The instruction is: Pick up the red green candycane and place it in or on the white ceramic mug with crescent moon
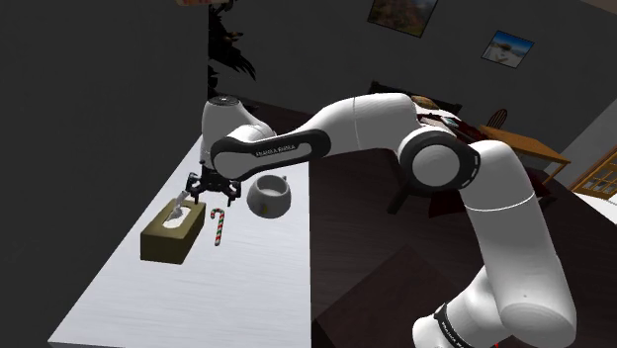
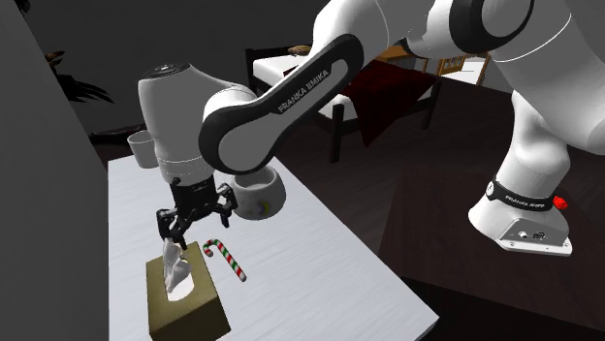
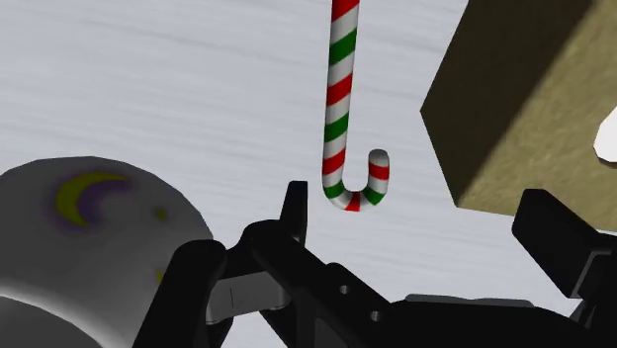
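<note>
1. At the shoulder view's left, we note an olive tissue box point(image 1: 174, 237) on the white table point(image 1: 119, 297).
2. The gripper point(image 1: 210, 190) hovers low, fingers wide apart, holding nothing.
3. The candy cane point(image 1: 218, 229) lies flat between box and mug, hook nearest the gripper.
4. We judge it light, stiff and brittle, so take the straight shaft mid-length.
5. The white mug point(image 1: 269, 195) stands near.
</note>
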Motion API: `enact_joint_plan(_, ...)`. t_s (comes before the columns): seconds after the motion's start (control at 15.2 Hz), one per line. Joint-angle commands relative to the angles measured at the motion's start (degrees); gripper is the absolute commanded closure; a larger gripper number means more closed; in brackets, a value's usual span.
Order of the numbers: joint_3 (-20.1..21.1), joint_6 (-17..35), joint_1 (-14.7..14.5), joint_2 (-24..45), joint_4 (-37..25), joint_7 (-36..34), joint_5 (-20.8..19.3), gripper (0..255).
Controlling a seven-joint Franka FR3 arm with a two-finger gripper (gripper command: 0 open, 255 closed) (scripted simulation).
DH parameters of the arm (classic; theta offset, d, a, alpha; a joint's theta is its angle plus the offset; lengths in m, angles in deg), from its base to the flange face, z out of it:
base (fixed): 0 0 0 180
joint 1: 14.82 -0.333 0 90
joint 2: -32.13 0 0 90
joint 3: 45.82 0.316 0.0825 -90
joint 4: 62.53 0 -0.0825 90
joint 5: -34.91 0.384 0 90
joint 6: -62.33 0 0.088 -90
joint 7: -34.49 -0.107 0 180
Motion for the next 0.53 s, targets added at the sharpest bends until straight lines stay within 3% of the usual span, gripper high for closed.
enact_joint_plan(0.0,-0.9,1.4,0.0,2.6,1.0,0.1,-0.7,0)
enact_joint_plan(0.46,-2.0,3.7,-0.8,5.4,0.4,0.2,-0.7,0)
